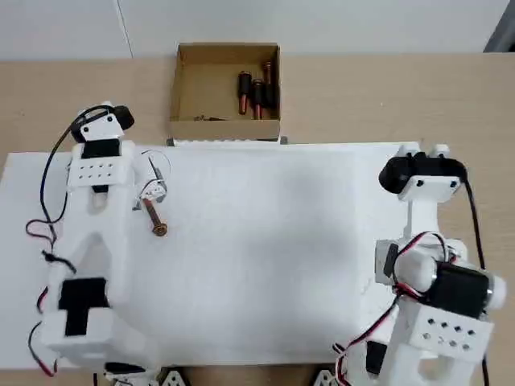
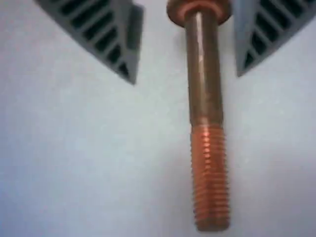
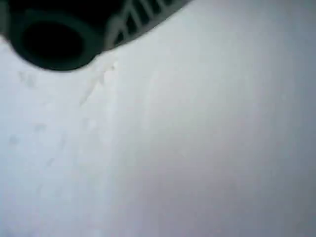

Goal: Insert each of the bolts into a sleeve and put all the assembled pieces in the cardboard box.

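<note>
Bolt lies flat on the white surface, head between the released jaws of the left pincer, long axis running straight out beyond their tips.

Nothing that can be read is showing here: no words, no numbers, no labels and no signs.
</note>
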Robot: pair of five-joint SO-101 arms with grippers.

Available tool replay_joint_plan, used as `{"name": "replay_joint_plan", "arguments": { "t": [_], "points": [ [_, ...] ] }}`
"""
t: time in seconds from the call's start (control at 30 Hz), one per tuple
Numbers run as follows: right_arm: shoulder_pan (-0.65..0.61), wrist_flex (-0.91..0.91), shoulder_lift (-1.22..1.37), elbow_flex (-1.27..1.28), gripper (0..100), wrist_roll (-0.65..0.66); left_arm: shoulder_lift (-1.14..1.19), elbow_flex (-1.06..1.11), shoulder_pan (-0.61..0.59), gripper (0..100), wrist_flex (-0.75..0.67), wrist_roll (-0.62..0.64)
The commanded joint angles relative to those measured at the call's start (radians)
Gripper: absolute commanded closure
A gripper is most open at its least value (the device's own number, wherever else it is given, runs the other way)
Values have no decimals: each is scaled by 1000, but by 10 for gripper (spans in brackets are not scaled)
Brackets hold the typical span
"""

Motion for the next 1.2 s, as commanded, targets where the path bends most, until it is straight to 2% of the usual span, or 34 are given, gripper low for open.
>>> {"name": "replay_joint_plan", "arguments": {
  "t": [0.0, 0.2, 0.37, 0.77, 0.97, 1.17],
  "points": [
    [4, -54, -12, 29, 991, -2, 41, -70, 5, 863, 52, 8],
    [4, -74, -18, 57, 992, -2, 117, -73, 0, 869, 71, 9],
    [4, -74, -18, 57, 992, 0, 133, -71, 5, 998, 64, 8],
    [2, -73, -19, 57, 992, 0, 123, -87, 40, 995, 75, 25],
    [2, -65, -19, 57, 992, 0, 123, -209, 77, 994, 176, 365],
    [2, -64, -19, 57, 992, 0, 123, -323, 75, 994, 190, 724]
  ]
}}
